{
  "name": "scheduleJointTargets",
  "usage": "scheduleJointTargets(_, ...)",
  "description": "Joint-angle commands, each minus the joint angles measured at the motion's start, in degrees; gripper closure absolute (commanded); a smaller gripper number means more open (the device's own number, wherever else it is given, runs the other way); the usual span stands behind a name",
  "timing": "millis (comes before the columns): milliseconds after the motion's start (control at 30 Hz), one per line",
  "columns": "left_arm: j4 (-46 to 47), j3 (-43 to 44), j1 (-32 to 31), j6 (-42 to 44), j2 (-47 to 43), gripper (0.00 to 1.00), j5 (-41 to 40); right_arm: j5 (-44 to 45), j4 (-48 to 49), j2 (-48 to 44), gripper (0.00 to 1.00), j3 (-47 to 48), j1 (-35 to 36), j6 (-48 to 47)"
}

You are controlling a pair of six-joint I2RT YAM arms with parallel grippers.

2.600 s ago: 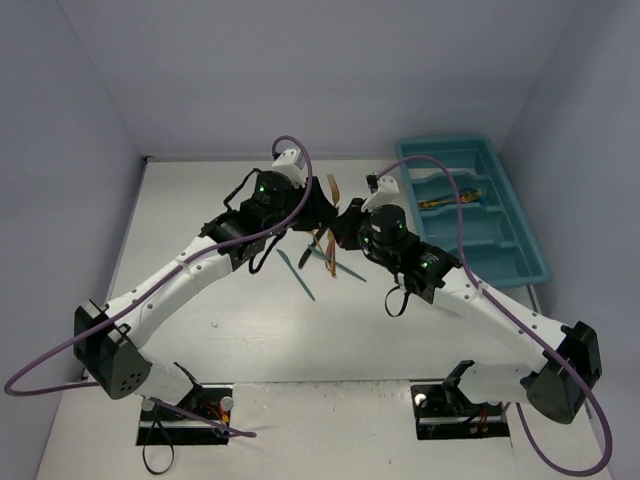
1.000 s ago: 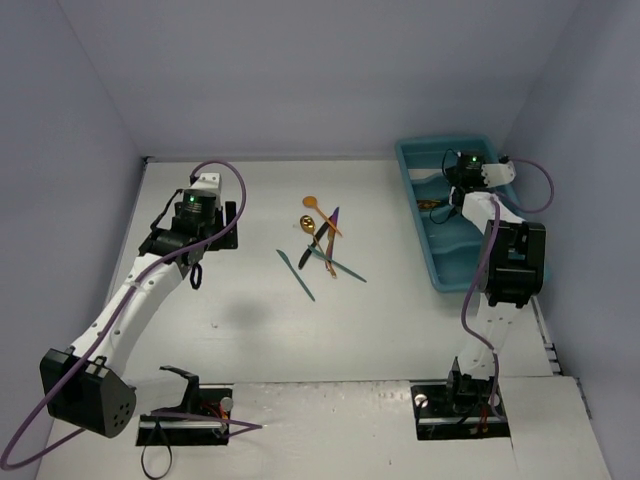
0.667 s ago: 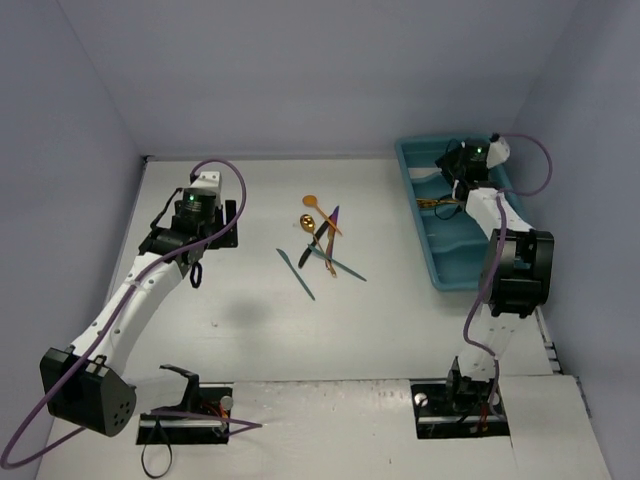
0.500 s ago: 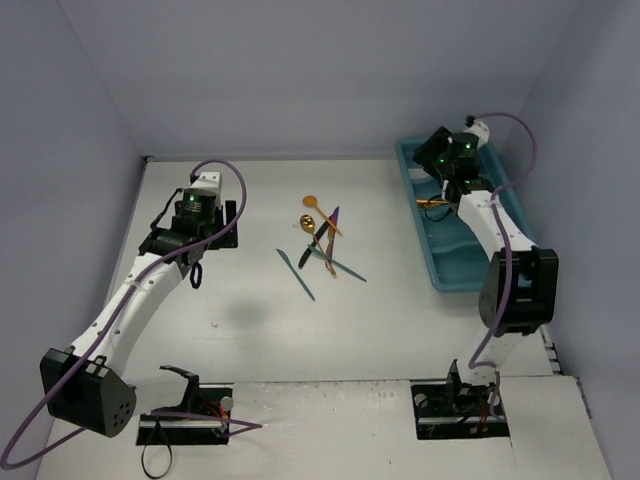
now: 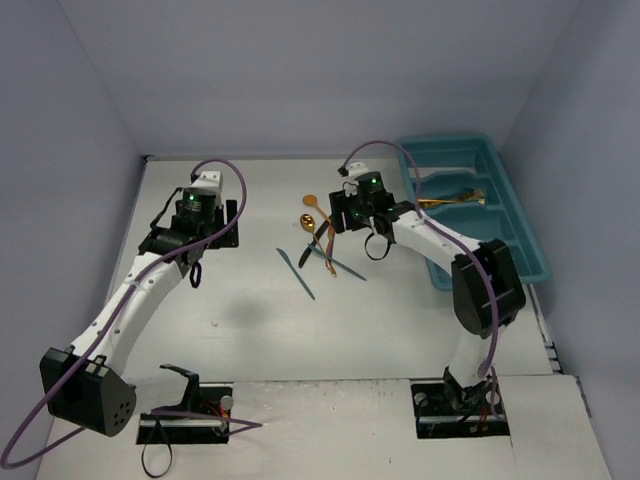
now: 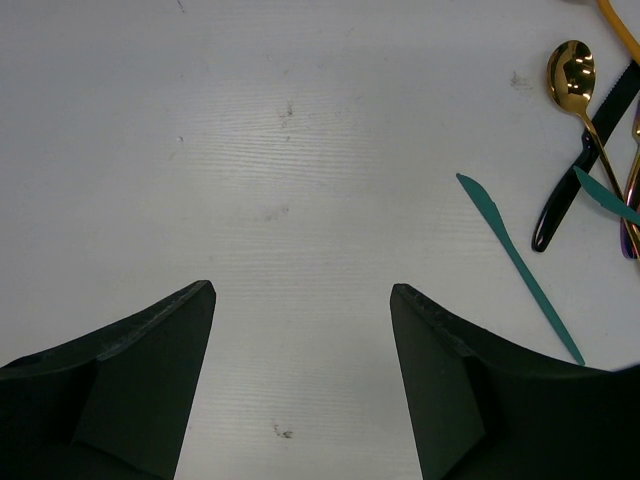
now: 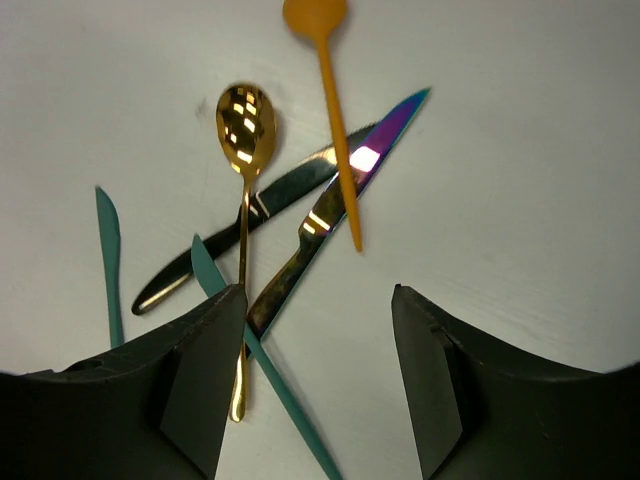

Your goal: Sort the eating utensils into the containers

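Right hand (image 7: 312, 300): open, empty, poised over the crossed pile (image 5: 322, 240) on the worktop (image 5: 250, 310).
Left hand (image 6: 300, 290): open, empty, well to the side.
Tray (image 5: 470, 142): far right, gold pieces (image 5: 455, 200) in one section.
Risk: overlapping handles; closing on the spoon (image 7: 245, 120) may drag the black knife (image 7: 185, 272) along.

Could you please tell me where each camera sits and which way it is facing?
Top external: fixed above and behind the bases, looking down on the table, utensil pile and tray; left arm and right arm show whole.
Left wrist: on the left arm, looking down at mostly bare table; its open jaws fill the bottom.
Right wrist: on the right arm, looking down onto the pile; its open jaws frame the bottom.
Shared: both wrist views show the gold spoon, black knife and a teal knife.
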Motion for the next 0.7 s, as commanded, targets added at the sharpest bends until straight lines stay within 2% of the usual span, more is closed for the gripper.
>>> scheduleJointTargets(0,2.51,1.23,0.41,0.57,-1.69,0.32,-0.01,1.39,0.70,3.40,0.45,1.79,2.28,-3.51)
scheduleJointTargets(167,2.51,1.13,0.40,0.65,-1.64,0.32,0.03,1.39,0.60,5.11,0.48,-0.31,2.75,-3.74)
scheduleJointTargets(433,2.55,1.35,0.45,0.49,-1.00,0.32,0.80,-0.07,-0.07,2.03,0.49,-8.55,2.75,-5.58)
scheduleJointTargets(667,2.47,1.27,0.43,0.30,-0.18,0.32,1.13,1.39,-0.01,1.35,0.50,-11.61,3.85,-4.45)
